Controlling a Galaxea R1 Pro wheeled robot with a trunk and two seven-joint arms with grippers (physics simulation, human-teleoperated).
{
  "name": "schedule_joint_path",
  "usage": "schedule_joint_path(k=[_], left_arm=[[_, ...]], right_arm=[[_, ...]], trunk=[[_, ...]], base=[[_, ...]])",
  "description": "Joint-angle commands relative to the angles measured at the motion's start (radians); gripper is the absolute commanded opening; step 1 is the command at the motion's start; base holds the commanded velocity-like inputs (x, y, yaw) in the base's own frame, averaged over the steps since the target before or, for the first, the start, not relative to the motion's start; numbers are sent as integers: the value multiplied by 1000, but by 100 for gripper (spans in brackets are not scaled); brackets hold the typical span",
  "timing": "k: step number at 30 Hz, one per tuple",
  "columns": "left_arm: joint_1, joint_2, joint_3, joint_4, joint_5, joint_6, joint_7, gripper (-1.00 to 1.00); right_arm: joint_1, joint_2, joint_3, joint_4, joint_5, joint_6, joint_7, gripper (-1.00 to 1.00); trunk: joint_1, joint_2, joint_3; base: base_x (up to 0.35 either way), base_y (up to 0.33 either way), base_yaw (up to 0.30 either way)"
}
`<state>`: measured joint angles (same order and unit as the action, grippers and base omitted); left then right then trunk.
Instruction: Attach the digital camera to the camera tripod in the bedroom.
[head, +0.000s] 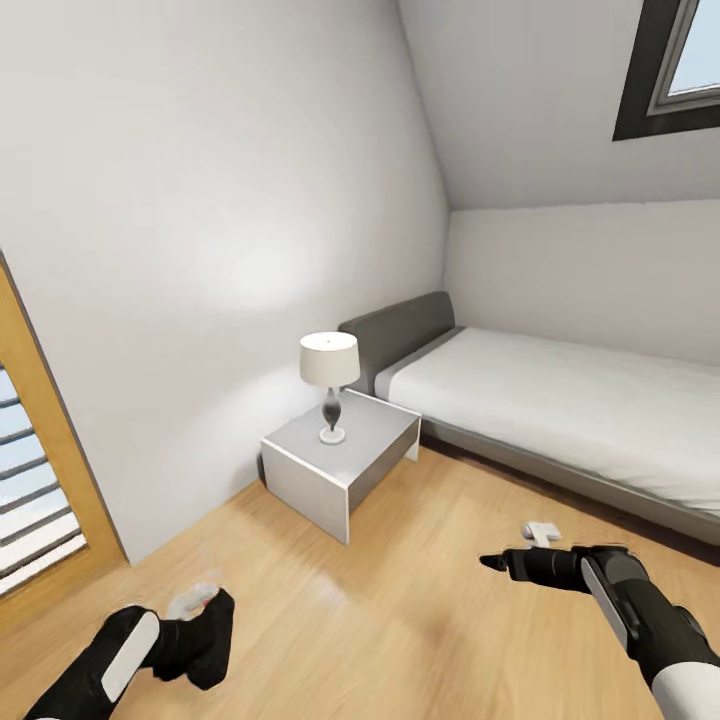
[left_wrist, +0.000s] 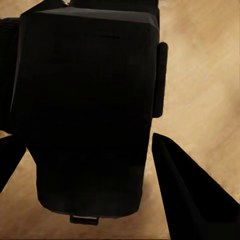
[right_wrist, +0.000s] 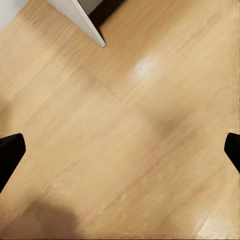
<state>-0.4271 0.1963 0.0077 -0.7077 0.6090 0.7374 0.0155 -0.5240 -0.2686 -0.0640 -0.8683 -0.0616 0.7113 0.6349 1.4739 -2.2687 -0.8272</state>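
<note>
Camera (left_wrist: 85, 115), black, no legible markings, sat clamped in left gripper (left_wrist: 85, 165); right gripper (right_wrist: 120, 150) spread wide over floor (right_wrist: 125, 125); nightstand (head: 340, 465) with lamp (head: 330, 385) stood beside bed (head: 560, 410).

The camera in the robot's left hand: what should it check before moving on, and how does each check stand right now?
1. Camera sits between the left end effector fingers: ok.
2. Grip firm enough for travel: cannot tell.
3. Right end effector open, nothing in it: ok.
4. Tripod found: not ok; ahead are a bed, nightstand and lamp.
5. Floor ahead free for driving: ok.
</note>
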Motion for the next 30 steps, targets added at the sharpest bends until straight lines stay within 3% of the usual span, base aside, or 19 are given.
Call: schedule_joint_path(k=[1,4,10,18,23,30], left_arm=[[-1,0,-1,75,15,-61,7,-100],[-1,-3,-5,194,17,-171,15,-100],[-1,-4,-12,320,10,-223,18,-100],[-1,-5,-16,344,-4,-229,21,-100],[-1,-5,-18,346,-55,-230,25,-100],[-1,-7,-15,347,-97,-230,55,-100]], right_arm=[[-1,-1,-1,34,6,-19,-6,100],[-1,3,-1,73,63,-56,-9,100],[-1,7,-2,142,135,-107,-13,100],[-1,8,-3,183,152,-155,-15,100],[-1,8,-6,185,152,-159,-15,100],[-1,7,-9,185,153,-159,-15,100]], trunk=[[-4,7,2],[-16,28,12],[-39,70,31],[-69,126,56],[-89,161,71],[-115,210,93]], base=[[0,0,0],[0,0,0],[0,0,0],[0,0,0],[0,0,0],[0,0,0]])
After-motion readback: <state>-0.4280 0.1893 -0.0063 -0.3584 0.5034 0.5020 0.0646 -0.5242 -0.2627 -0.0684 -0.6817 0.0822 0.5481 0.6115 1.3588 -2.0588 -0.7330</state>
